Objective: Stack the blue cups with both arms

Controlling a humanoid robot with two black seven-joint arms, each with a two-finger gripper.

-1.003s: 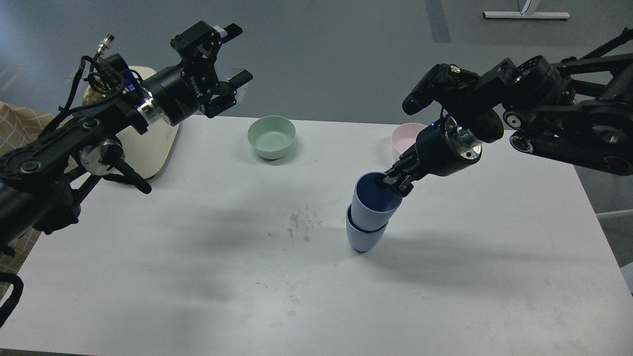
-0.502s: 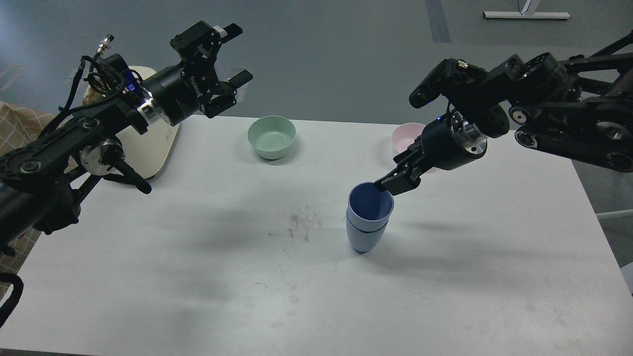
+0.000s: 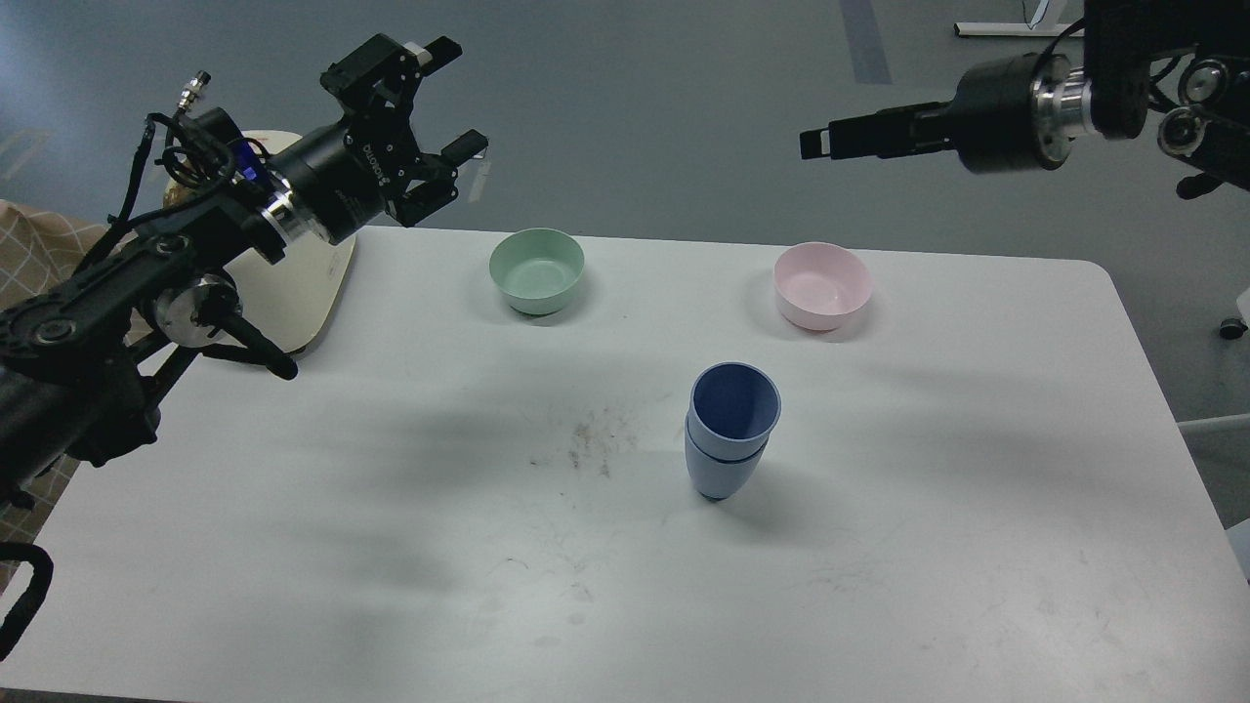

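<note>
Pale periwinkle-blue plastic tumblers (image 3: 728,444), stacked: darker navy inside.
Round mint-green bowl (image 3: 536,270), 11 o'clock of tumblers: plain.
Round pink bowl (image 3: 822,285), 1 o'clock: paler inside.
Rectangular white table (image 3: 391,547): brownish smudges.
Cream rounded tray (image 3: 308,288): plain.
Checked cloth (image 3: 34,249): tan, pale lines.

Single head view, high above the white table (image 3: 391,547), angled forward and down, most of the tabletop visible

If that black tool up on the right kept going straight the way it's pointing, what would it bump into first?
Probably nothing. The right tool points leftward, level, high above the white table. Its line seems to pass over the pink bowl and stacked blue cups, though depth is uncertain.
</note>
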